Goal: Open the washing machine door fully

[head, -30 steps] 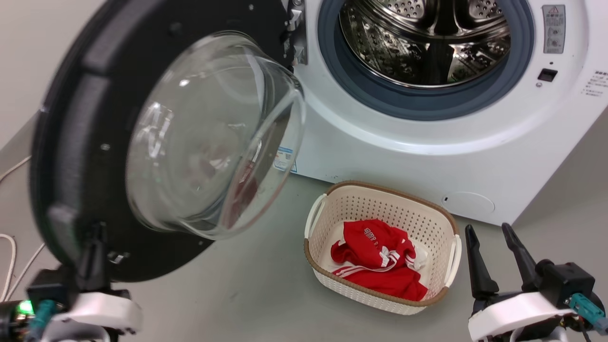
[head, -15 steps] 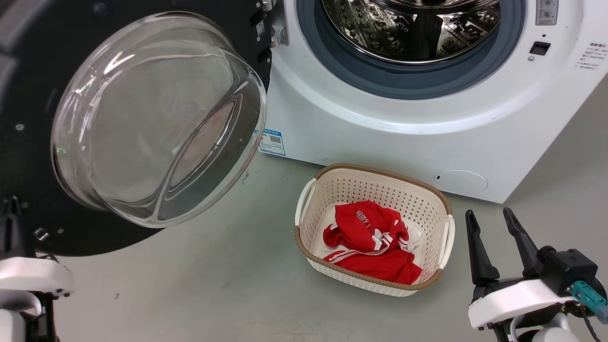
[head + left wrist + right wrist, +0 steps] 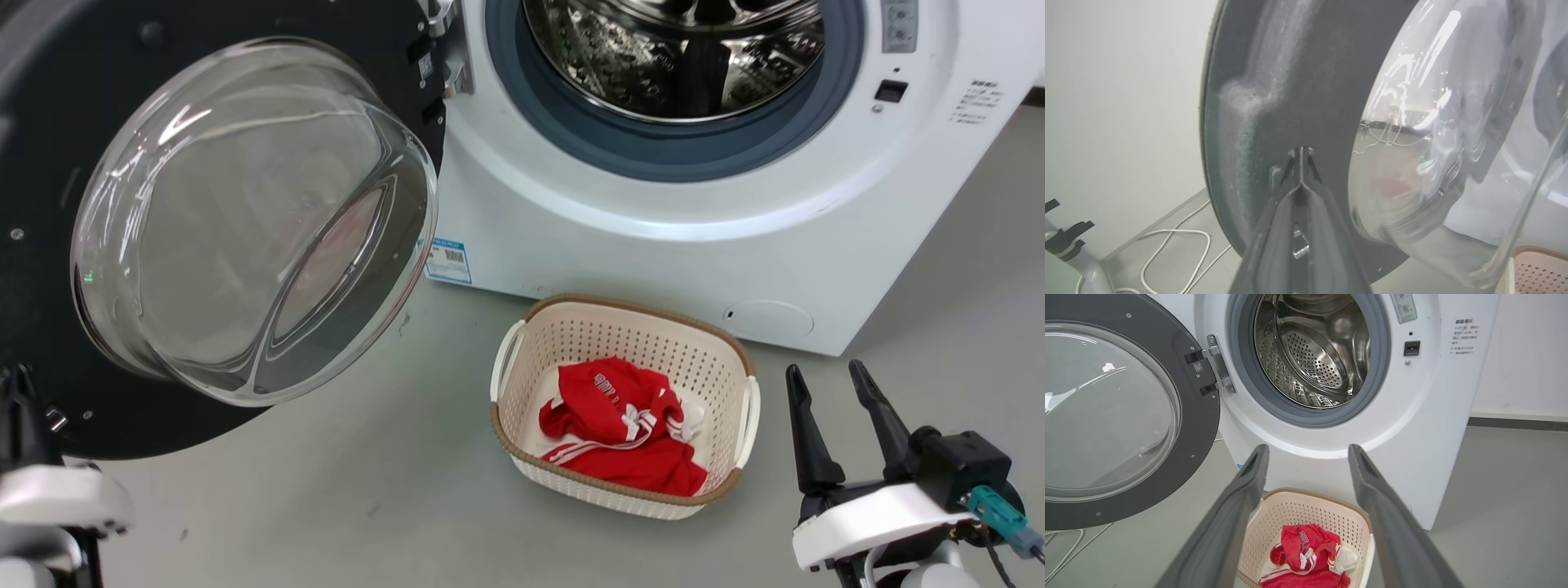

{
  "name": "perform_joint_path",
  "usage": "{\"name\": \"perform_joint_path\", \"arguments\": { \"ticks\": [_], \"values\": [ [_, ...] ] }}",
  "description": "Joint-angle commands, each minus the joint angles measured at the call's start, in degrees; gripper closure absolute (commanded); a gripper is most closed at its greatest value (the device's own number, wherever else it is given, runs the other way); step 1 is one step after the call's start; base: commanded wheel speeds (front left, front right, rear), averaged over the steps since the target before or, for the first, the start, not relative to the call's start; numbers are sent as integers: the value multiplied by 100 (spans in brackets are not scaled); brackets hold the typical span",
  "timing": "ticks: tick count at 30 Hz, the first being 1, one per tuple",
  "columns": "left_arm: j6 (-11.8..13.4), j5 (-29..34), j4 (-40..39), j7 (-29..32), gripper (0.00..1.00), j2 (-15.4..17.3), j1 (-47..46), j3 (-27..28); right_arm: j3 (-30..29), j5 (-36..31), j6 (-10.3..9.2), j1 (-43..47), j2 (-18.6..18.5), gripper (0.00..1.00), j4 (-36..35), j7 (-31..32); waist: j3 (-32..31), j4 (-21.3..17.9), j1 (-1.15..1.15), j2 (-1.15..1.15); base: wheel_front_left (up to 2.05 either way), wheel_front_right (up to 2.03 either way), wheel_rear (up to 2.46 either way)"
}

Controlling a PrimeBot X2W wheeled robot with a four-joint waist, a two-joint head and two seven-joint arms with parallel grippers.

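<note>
Upper left of head view: washing machine door (image 3: 245, 220) stands wide open off washing machine (image 3: 637, 253), glass bowl facing camera. Left gripper (image 3: 20, 380) low left at door's lower edge. Right gripper (image 3: 824, 367) low right, jaws spread, empty. Basket (image 3: 571, 343) with red garment (image 3: 620, 425) on floor (image 3: 367, 490). Left wrist view: jaws pressed together, tips at door's black face, contact unclear. Right wrist view: drum (image 3: 1310, 363) exposed, door hinged at left, basket below spread jaws.
</note>
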Motion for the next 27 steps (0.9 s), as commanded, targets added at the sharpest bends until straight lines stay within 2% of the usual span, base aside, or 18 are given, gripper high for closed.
{"name": "perform_joint_path", "arguments": {
  "ticks": [1,9,11,13,19,27],
  "values": [
    [31,72,-108,-11,100,-68,139,23,13,42,-4,38,5,0,28,-35,-86,-40,0,0,0,0,0],
    [-3,423,-894,-11,100,-718,1049,-131,109,132,-4,206,6,0,188,-124,-461,-155,0,0,0,0,0],
    [-32,464,-1026,-12,60,-856,1185,-199,142,130,-3,244,5,0,203,-131,-525,-193,0,0,0,0,0],
    [-44,505,-1157,-12,0,-1055,1330,-286,156,135,-4,253,4,0,206,-144,-578,-229,0,0,0,0,0],
    [-53,586,-1563,-11,0,-1375,1654,-498,242,105,-4,311,5,0,146,-120,-668,-386,0,0,0,0,0],
    [-136,696,-1800,-11,0,-1546,1525,-982,209,-26,-4,355,5,0,-41,-65,-682,-639,0,0,0,0,0]
  ]
}}
